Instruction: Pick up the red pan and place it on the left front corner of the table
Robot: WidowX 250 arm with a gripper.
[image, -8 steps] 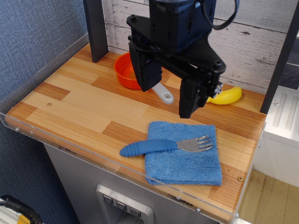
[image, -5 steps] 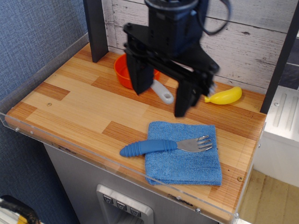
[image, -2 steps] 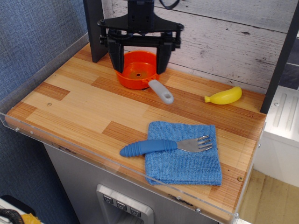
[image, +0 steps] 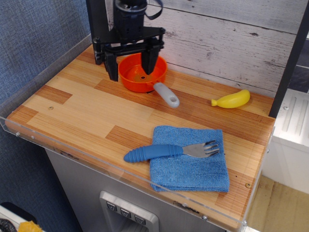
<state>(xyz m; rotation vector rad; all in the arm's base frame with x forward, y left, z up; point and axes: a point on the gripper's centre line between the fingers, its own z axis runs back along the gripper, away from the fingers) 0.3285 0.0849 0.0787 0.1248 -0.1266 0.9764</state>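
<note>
The red pan (image: 137, 77) sits at the back of the wood-plank table (image: 82, 108), its light-grey handle (image: 167, 95) pointing toward the front right. My black gripper (image: 130, 67) is open above the pan's left side. Its left finger (image: 112, 65) stands outside the pan's left rim and its right finger (image: 149, 60) hangs over the pan's inside. I cannot tell whether the fingers touch the pan. Nothing is held.
A yellow toy banana (image: 233, 99) lies at the back right. A blue cloth (image: 189, 158) with a blue-handled fork (image: 164, 151) on it lies at the front right. A dark post (image: 99, 29) stands at the back left. A clear acrylic rim (image: 72, 154) edges the table.
The gripper has moved from the table's middle to the back left and come down around the pan's left side. The pan, banana, cloth and fork have not moved.
</note>
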